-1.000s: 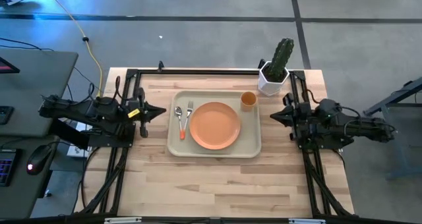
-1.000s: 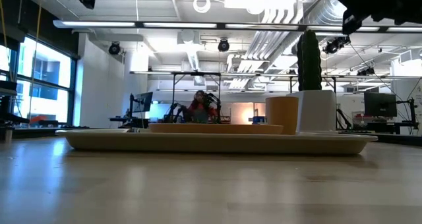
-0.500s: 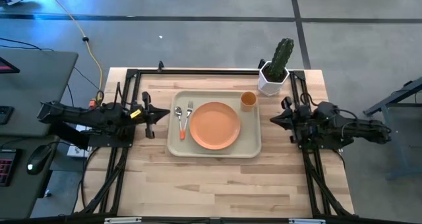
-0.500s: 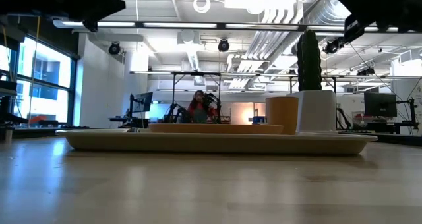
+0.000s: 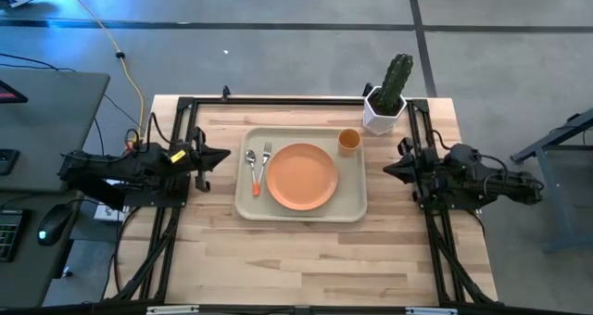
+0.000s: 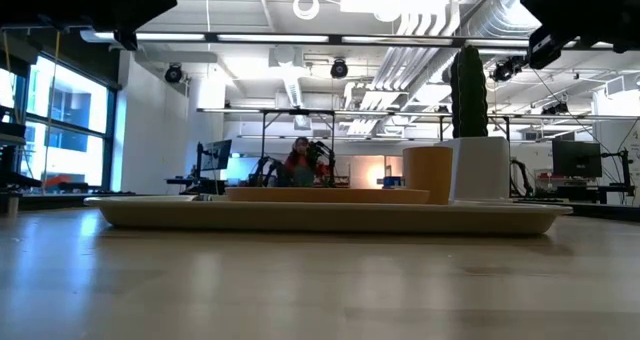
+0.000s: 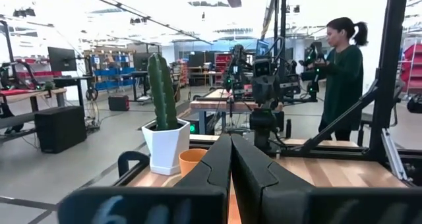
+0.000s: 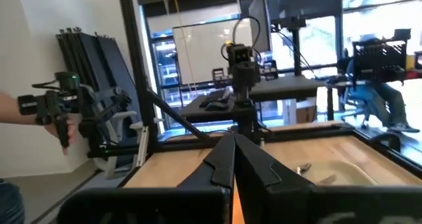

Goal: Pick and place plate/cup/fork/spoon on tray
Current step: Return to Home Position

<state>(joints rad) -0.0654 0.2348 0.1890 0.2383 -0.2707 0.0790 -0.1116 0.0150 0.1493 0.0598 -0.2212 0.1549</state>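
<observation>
tray (image 5: 301,208) mid-counter (image 5: 306,259) — plate (image 5: 302,176) centred, spoon (image 5: 251,170) and fork (image 5: 264,165) side by side at its left, cup (image 5: 348,141) in a far corner | left hand (image 5: 222,155) together, beside tray | right hand (image 5: 388,167) together — opposite side

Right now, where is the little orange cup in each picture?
High view: the cup stands in the tray's far right corner, near the cactus pot.
Low view: the cup is right of centre, just left of the pot.
Left wrist view: the cup peeks out beside the pot.
Right wrist view: not in it.
Shared landmark: the cactus pot.
</observation>
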